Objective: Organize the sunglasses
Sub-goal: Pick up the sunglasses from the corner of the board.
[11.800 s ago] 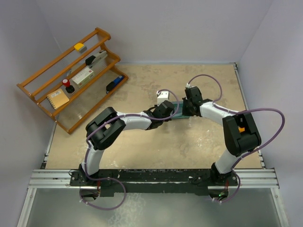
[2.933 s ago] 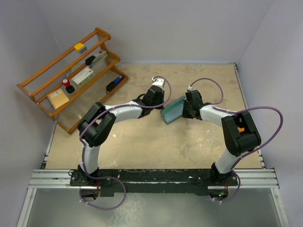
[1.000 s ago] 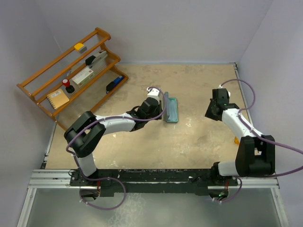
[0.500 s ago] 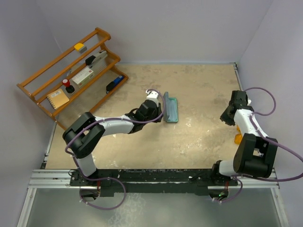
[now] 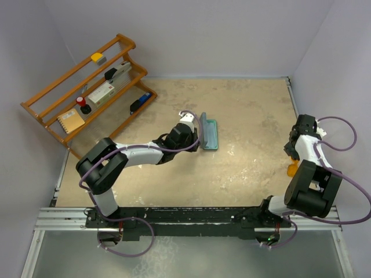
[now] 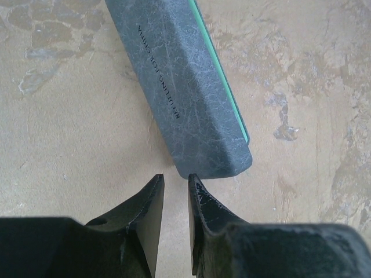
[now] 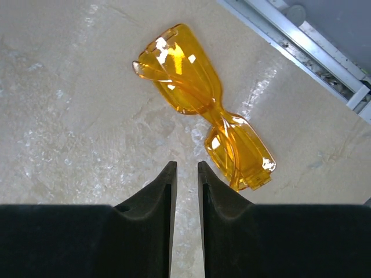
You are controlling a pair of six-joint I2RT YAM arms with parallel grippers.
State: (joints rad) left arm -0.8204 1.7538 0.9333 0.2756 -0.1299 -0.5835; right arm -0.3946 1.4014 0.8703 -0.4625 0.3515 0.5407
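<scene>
The orange see-through sunglasses [image 7: 203, 104] lie folded on the table by its right edge, and only a small part of them [image 5: 291, 169] shows from above. My right gripper [image 7: 185, 168] hovers just short of them, jaws a narrow gap apart and empty; from above it [image 5: 293, 154] sits beside the right wall. A dark grey glasses case [image 6: 185, 98] with a teal inside [image 5: 211, 134] lies mid-table. My left gripper [image 6: 175, 179] points at its near end from the left [image 5: 196, 139], jaws slightly apart with nothing between them.
A wooden rack [image 5: 87, 87] at the back left holds a notebook, a stapler and other small items. A metal rail [image 7: 301, 46] runs along the table's right edge just beyond the sunglasses. Grey walls close in on three sides.
My right arm has swung from mid-right over to the table's right edge, above the sunglasses. The left gripper has stayed by the case, which has turned and shifted a little to the left.
</scene>
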